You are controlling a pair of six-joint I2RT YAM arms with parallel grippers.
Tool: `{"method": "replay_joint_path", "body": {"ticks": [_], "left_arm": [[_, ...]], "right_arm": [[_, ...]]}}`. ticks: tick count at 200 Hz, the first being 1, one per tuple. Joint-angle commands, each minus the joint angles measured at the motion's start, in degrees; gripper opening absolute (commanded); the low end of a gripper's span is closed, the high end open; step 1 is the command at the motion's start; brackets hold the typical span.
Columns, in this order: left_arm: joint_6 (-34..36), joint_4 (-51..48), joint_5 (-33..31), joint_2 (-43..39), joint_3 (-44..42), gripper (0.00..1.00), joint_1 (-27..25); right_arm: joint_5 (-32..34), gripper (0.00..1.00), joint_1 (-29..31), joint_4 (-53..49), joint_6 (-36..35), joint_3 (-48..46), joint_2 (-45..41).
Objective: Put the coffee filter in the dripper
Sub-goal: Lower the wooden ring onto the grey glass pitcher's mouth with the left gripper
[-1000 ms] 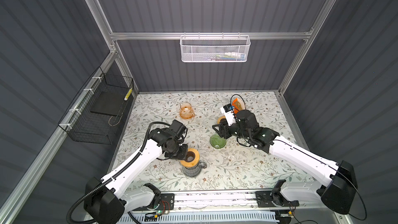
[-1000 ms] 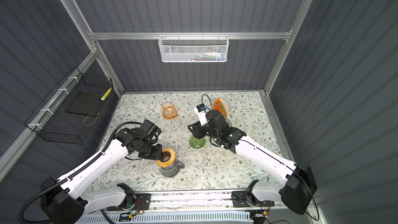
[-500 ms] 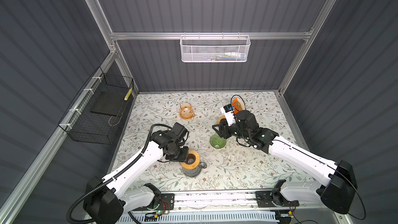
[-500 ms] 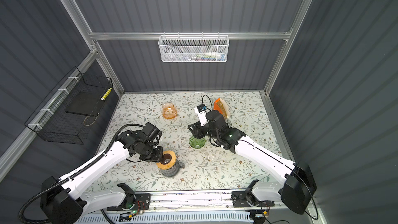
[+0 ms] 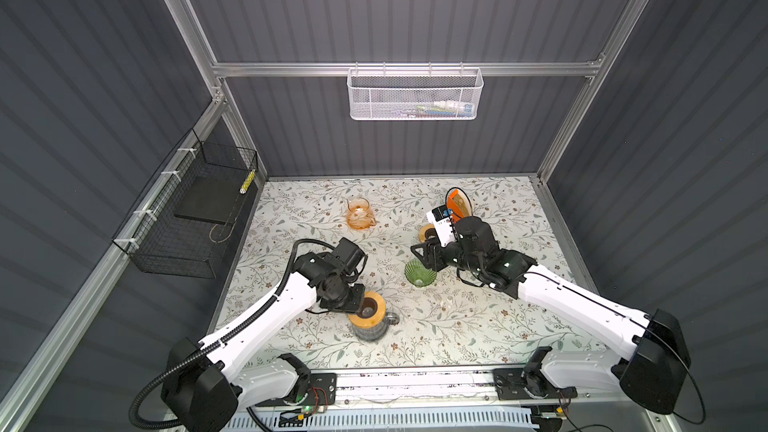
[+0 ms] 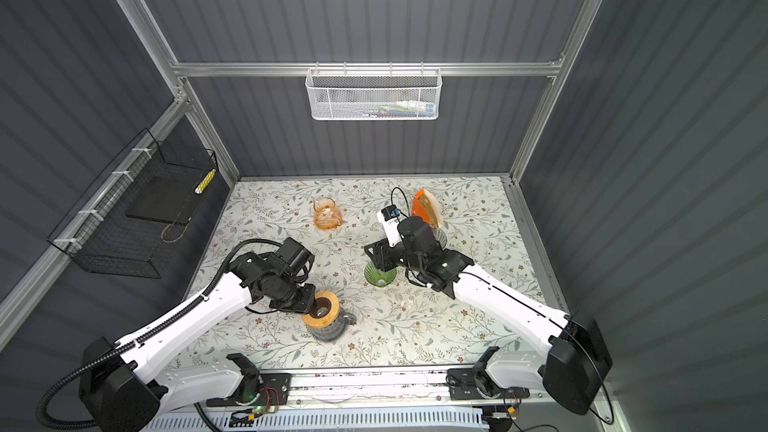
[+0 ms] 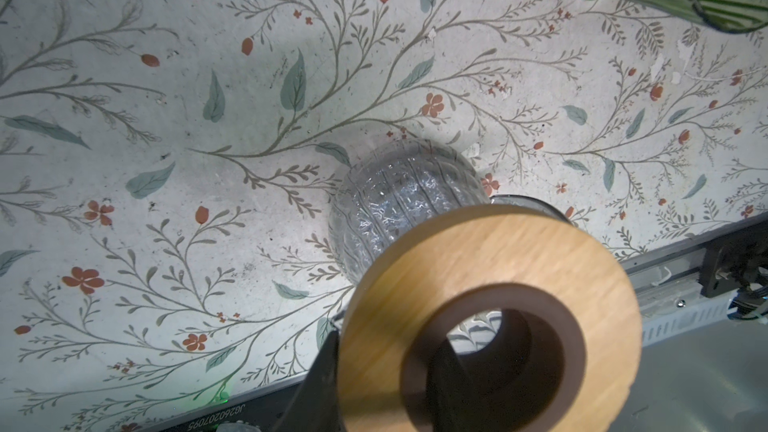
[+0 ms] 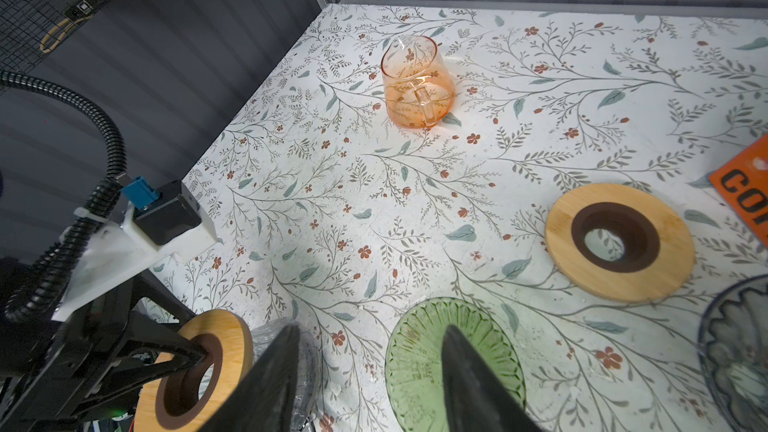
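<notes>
- left gripper [image 5: 358,305] pinched narrow on wooden ring [image 7: 478,251]: one finger in the hole, one outside the rim
- ring sits on top of clear glass carafe [image 7: 399,201], front left of floral table [image 7: 166,118]
- right gripper [image 8: 371,334] part open, empty, jaws held well above green glass dripper [image 5: 419,275], mid-table
- coffee filter pack [image 6: 424,206], orange, stands back right, apart from dripper
- second wooden ring [image 8: 559,238] flat on table between pack and dripper
- orange glass pitcher [image 8: 415,85] upright, back centre
</notes>
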Motion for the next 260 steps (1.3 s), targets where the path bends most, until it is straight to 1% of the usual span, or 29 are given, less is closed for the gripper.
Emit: {"method": "replay_joint_path", "body": {"ticks": [1, 121, 260], "left_arm": [[-0.87, 0.19, -0.59, 0.80, -0.33, 0.17, -0.59], [-1.02, 0.77, -2.53, 2.82, 0.17, 0.19, -2.42], [-1.53, 1.14, -4.06, 3.36, 0.83, 0.30, -3.57]], "right_arm": [[0.37, 0.56, -0.16, 0.99, 0.35, -0.51, -1.00], [0.63, 0.56, -0.25, 0.88, 0.00, -0.69, -0.99], [1.07, 0.57, -0.34, 0.66, 0.09, -0.86, -1.45]]}}
